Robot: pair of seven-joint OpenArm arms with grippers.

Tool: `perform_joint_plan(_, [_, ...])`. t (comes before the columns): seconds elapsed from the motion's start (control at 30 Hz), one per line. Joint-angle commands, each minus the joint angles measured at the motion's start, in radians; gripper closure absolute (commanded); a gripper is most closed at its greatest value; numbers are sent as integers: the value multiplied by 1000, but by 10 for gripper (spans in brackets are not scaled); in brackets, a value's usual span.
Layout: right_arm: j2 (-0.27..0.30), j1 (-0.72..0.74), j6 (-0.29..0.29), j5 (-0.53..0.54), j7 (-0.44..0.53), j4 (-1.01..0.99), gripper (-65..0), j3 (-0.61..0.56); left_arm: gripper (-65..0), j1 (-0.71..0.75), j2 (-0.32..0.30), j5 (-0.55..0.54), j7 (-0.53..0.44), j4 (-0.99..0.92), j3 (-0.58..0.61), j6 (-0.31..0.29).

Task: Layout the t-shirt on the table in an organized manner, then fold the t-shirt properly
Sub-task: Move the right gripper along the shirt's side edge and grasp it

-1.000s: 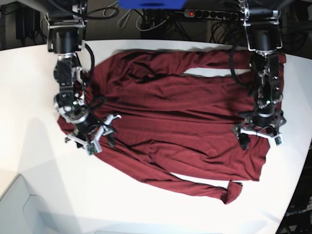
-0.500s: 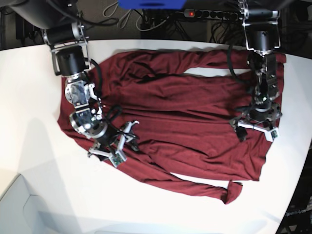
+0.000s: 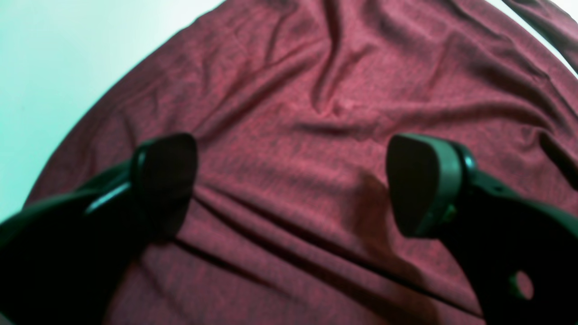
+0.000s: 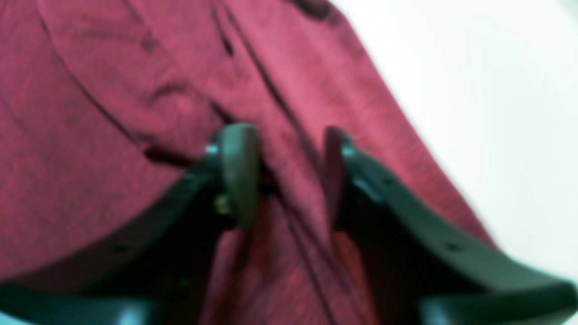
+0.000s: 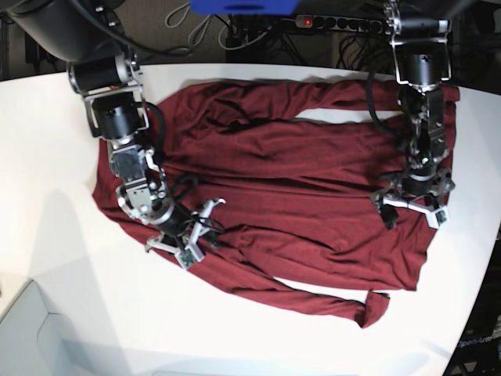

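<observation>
1. Left wrist view – the left gripper [image 3: 289,185] hung over the t-shirt [image 3: 325,90] with its jaws spread as wide as they appeared to go, one pad at each side of the picture and only cloth between them. Nothing was held. The jersey under it lay in soft, shallow ridges, which suggested a thin, light fabric that would bunch under a push and would not slide as one piece. A strip of the table [image 3: 58,54] showed at upper left, just past the shirt's edge.

2. Right wrist view – blurred, but the right gripper [image 4: 289,176] had its jaws drawn partway together, with a raised fold of the t-shirt [image 4: 90,180] standing between the pads. Whether the pads were already pinching that fold could not be told. The hem ran just beside it, bare table [image 4: 496,90] beyond, so this looked like a sensible place to take hold: an edge, not the middle of a panel.

3. Base view – the t-shirt [image 5: 290,180] lay spread across the white table [image 5: 47,141], one long sleeve along the far side and one trailing along the near edge to a curled cuff. The right gripper [image 5: 188,241] sat at the shirt's near edge on the picture's left, the left gripper [image 5: 411,210] over the cloth on the picture's right. Limp cloth of this kind would probably drape and stretch if lifted from one point, so two well-separated edge or seam grips seemed the safer way.
</observation>
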Motion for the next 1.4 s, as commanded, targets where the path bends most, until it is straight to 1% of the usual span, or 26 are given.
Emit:
perform_joint_plan(0.0, [1,30,-1,12,35,13,-150,3,-650,-5,-8,-8,35,3,-2,6])
perform_joint_plan(0.07, [1,30,-1,12,33,13,-94,3,-650,-5,-8,-8,35,3,-3,6])
perform_joint_plan(0.13, [1,30,-1,12,33,12,-59,3,-650,-5,-8,-7,35,3,-3,6])
perform_joint_plan(0.3, [1,30,-1,12,33,12,-35,3,-650,-5,-8,-7,35,3,0,6])
perform_joint_plan(0.4, [4,45,-1,12,33,-10,0,1,-650,-5,-8,-7,35,1,0,6])
perform_joint_plan(0.57, [11,119,-1,12,35,-106,0,6,-650,-5,-8,-7,35,1,-3,6])
perform_joint_plan(0.63, [25,144,-3,15,37,-117,0,9,-650,-5,-9,-7,35,1,-3,6])
perform_joint_plan(0.73, [28,174,-3,15,37,-114,0,15,-650,2,-9,-7,35,1,-5,6])
perform_joint_plan(0.9, [27,222,-3,15,37,-115,0,112,-650,9,-8,-16,35,15,0,6])
perform_joint_plan(1.1, [27,245,-3,15,37,-115,0,164,-650,2,-8,-18,35,18,-7,6])
perform_joint_plan(1.27, [25,237,-3,15,37,-115,0,170,-650,-1,-5,-19,35,121,-8,6])
perform_joint_plan(1.37, [24,234,-3,13,30,-119,0,167,-650,5,20,-19,37,221,-10,6])
